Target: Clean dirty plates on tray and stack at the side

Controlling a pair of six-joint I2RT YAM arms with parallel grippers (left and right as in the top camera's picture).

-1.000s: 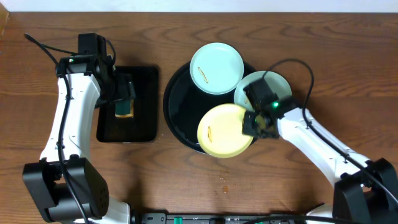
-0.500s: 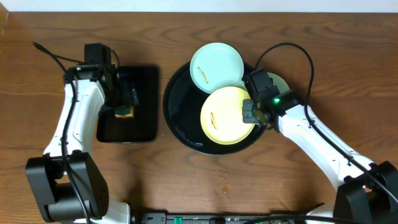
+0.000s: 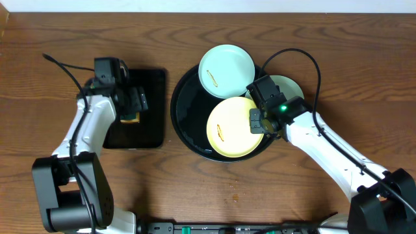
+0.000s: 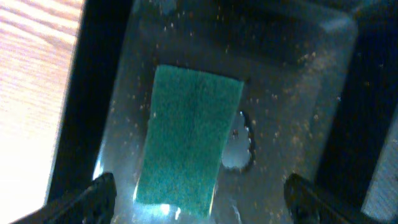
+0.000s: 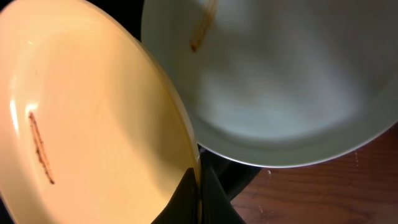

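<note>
We hold the yellow plate (image 3: 229,127) at 5 o'clock in the round tray (image 3: 184,123), our right gripper (image 3: 259,121) pinched on its 3 o'clock rim, likely to steady it for wiping. At 9 o'clock, our left gripper (image 3: 132,106) hangs spread over the sponge (image 4: 189,134), ready to grasp.

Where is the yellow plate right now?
In the overhead view, the yellow plate sits in the near right part of the round black tray, its right rim pinched by the right gripper.
</note>
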